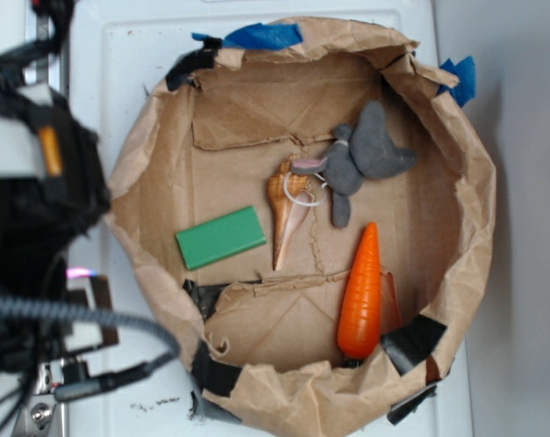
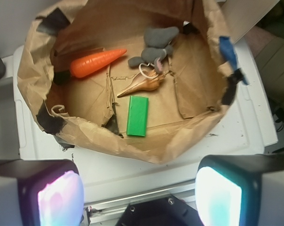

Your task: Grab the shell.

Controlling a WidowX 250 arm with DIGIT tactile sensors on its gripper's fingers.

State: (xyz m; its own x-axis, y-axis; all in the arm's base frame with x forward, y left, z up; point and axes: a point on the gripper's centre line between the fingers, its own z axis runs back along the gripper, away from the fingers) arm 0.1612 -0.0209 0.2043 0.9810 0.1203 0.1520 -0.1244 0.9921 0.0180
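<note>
Hovering claw [image 2: 139, 193] spread wide — holding nothing, shell [image 2: 143, 85] well apart, in paper bin [image 2: 109, 141].

White table [image 1: 120, 55], with a big brown paper tub [image 1: 475, 228] sitting on it. Inside, on its floor: shell [image 1: 286, 214] in the middle, grey bunny [image 1: 361, 159] at 1 o'clock, carrot [image 1: 361, 296] at 5, green block [image 1: 220, 237] at 9.

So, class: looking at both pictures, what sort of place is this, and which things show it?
Probably a robot lab workspace: a white table holds a taped brown-paper bin of small test objects, such as a shell and a toy carrot, with the open end effector above.
</note>
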